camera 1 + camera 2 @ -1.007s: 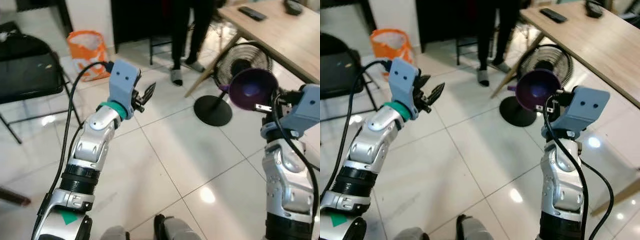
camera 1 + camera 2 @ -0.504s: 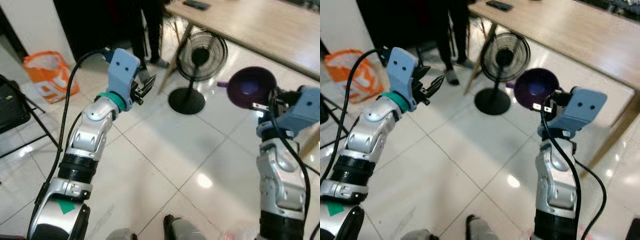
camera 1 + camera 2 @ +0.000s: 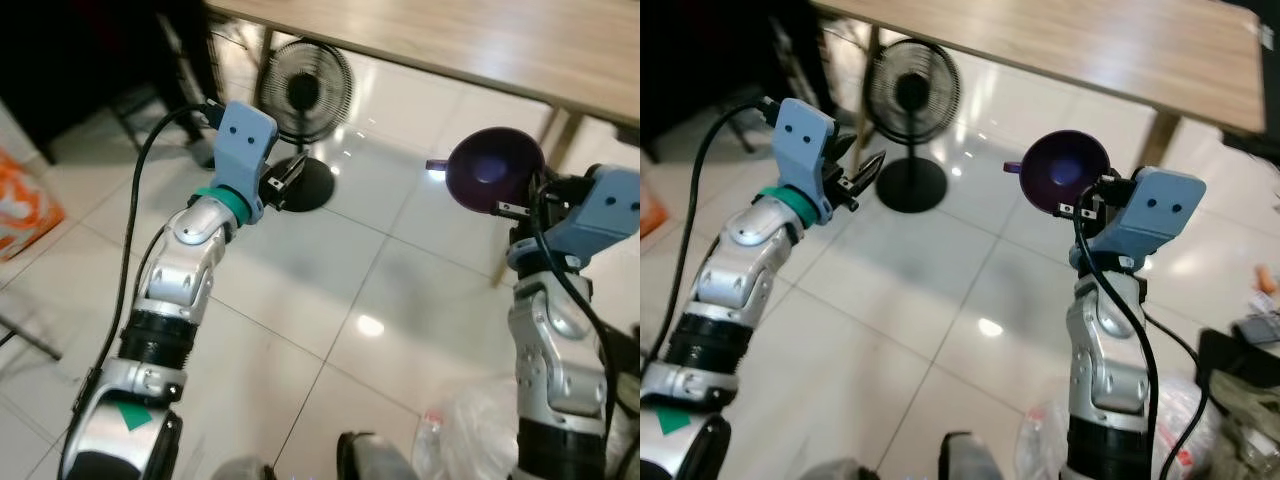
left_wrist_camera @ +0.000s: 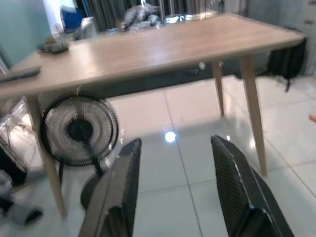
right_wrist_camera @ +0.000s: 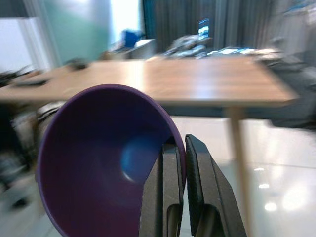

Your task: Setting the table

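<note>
The robot has turned toward the wooden table (image 3: 1090,45), so it looks closer now, with the right gripper (image 5: 180,158) pinching the purple bowl (image 3: 1065,172) and the left gripper (image 4: 177,192) open and empty.

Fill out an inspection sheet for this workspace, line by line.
Surface: wooden table ahead, a few dark items on top; glossy tiled floor below.
Job's things: purple bowl held tilted, off the table.
Clutter: plastic bags on the floor by the right arm.
Grippers: right gripper pinches the bowl's rim; left gripper open, holding nothing.
Cables: black cable runs along the left arm, another along the right.
Surroundings: pedestal fan beside a table leg.
</note>
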Tool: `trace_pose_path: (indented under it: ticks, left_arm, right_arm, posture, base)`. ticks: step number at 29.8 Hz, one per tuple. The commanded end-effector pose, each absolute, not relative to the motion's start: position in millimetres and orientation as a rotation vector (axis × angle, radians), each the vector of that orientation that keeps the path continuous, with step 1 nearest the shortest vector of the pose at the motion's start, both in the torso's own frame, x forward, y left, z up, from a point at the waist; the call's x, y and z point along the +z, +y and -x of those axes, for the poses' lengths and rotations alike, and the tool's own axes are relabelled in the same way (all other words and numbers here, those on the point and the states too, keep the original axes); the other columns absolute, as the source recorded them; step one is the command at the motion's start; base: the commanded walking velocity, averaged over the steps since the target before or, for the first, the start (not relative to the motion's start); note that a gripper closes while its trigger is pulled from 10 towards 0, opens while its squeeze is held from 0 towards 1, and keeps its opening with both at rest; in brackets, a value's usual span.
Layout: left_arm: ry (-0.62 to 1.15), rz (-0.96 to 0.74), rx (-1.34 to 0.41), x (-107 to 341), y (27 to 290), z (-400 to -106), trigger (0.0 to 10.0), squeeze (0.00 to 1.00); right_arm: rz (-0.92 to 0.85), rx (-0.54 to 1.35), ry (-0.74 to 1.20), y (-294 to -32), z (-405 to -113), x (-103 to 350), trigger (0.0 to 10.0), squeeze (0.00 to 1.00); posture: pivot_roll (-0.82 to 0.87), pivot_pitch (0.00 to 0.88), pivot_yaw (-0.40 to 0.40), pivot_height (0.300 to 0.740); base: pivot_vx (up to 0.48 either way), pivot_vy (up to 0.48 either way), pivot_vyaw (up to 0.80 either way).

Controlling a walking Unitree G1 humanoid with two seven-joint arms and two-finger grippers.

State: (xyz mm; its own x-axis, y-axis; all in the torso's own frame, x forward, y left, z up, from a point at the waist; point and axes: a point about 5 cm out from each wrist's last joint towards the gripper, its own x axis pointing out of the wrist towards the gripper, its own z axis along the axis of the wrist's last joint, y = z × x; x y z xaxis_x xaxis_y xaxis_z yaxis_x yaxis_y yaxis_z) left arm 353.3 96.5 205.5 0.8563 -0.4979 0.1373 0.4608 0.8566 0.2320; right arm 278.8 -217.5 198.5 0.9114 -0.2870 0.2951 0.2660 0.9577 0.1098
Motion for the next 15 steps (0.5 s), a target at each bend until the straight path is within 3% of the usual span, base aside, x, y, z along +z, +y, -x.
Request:
trace_pose_path:
  ticks: [1,15]
  left_arm:
    - [-0.19,-0.226,-0.45,202.5,103.2,-356.6,10.0,0.0]
    - [-0.204,-0.212,-0.436,204.6,101.1,-358.3,10.0,0.0]
  right_arm:
    - [-0.072,-0.26,-0.355,-210.8,-279.5,204.5,10.0,0.0]
    - [-0.066,-0.261,-0.356,-213.4,-277.7,203.9,10.0,0.0]
  posture:
    - [0.1,0.009,0.058,0.74]
    - [0.09,0.008,0.055,0.74]
  base:
    - [0.469,0.0,0.0]
    - [0.478,0.0,0.0]
